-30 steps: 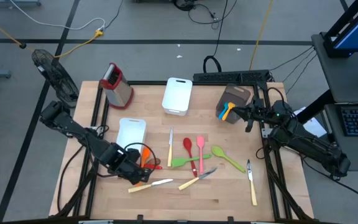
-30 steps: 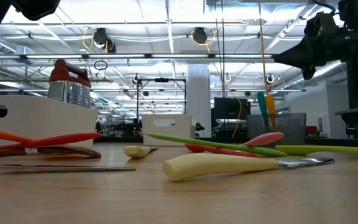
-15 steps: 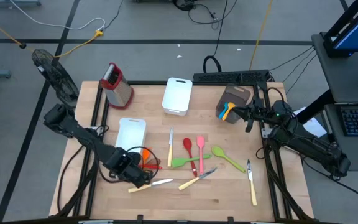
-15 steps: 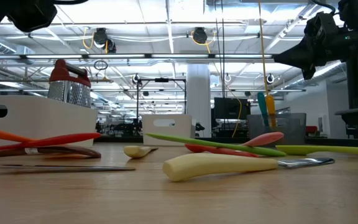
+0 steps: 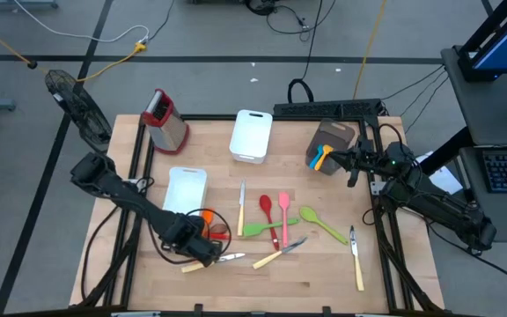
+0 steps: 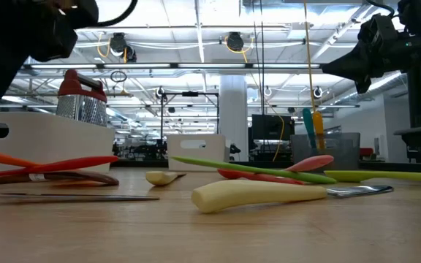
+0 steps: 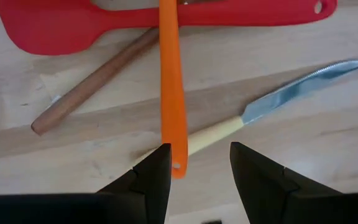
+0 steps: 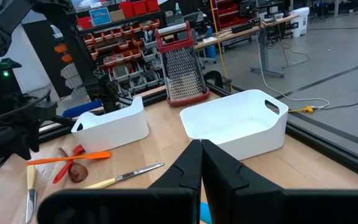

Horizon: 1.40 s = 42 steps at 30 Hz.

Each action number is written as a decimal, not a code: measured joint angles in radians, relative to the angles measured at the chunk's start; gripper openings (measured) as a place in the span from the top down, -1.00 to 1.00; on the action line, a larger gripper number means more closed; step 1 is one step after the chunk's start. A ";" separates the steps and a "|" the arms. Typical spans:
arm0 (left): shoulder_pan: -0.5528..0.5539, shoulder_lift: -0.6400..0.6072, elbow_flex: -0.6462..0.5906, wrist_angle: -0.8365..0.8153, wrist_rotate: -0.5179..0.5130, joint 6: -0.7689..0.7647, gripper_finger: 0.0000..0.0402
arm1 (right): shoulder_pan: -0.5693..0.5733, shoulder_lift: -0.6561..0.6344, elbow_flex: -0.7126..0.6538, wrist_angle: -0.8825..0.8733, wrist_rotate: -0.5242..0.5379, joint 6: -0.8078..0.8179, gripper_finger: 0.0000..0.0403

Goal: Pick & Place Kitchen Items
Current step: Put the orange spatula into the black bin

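Since a second ago the left arm has turned its wrist a little and dropped lower: the left gripper (image 5: 208, 251) now sits right over the small pile of utensils at the near end of the closer white rectangular tub (image 5: 186, 187), while nothing else on the wooden table (image 5: 324, 277) has shifted.

In the left wrist view the two dark fingers (image 7: 153, 180) stand partly open with nothing between the pads yet. The slim orange silicone utensil handle (image 7: 171, 93) runs straight out ahead of the gripper, and its tip, with a small hanging hole, lies well below the fingers, touching neither. Its long axis points away from the wrist, along the gripper's forward reach, so the pads would close across the narrow handle. Beyond it, crossing under that handle, lie a broad red silicone spatula (image 7: 104, 22), a wooden spoon handle (image 7: 92, 84) and a cream-handled table knife (image 7: 260, 109), the knife's handle passing just beneath the orange tip.

My judgement is that the coming move turns on centring the orange handle between the fingers without also catching the knife under it.

The right gripper (image 5: 352, 167) hangs beside the brown utensil holder (image 5: 334, 141), well apart from the pile, its fingers pressed together on nothing. The left arm is plainly the nearer one. Other utensils, among them a green silicone spoon (image 5: 322, 224), lie between the two arms.
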 joint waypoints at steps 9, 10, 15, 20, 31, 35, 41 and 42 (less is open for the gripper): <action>0.006 0.052 0.000 -0.014 0.001 -0.017 0.15 | 0.000 0.000 0.000 0.000 0.000 0.000 0.98; 0.006 0.051 0.000 -0.014 0.001 -0.017 0.15 | 0.000 0.000 0.000 0.000 0.000 0.000 0.98; 0.009 0.061 0.000 -0.026 0.007 -0.014 0.15 | 0.000 0.000 0.000 0.000 0.000 0.000 0.98; 0.015 0.089 0.000 -0.023 0.041 0.009 0.15 | 0.000 0.000 0.000 0.003 0.000 0.000 0.98; 0.023 0.127 0.000 -0.042 0.054 0.009 0.15 | 0.000 0.000 0.000 0.003 0.000 0.000 0.98; 0.027 0.138 0.000 -0.067 0.089 0.014 0.15 | 0.000 0.000 0.000 0.003 0.000 0.000 0.98; 0.028 0.142 0.000 -0.068 0.089 0.033 0.15 | 0.000 0.000 0.000 0.003 0.000 0.000 0.98; 0.028 0.143 0.000 -0.068 0.089 0.033 0.15 | 0.000 0.000 0.000 0.003 0.000 0.000 0.98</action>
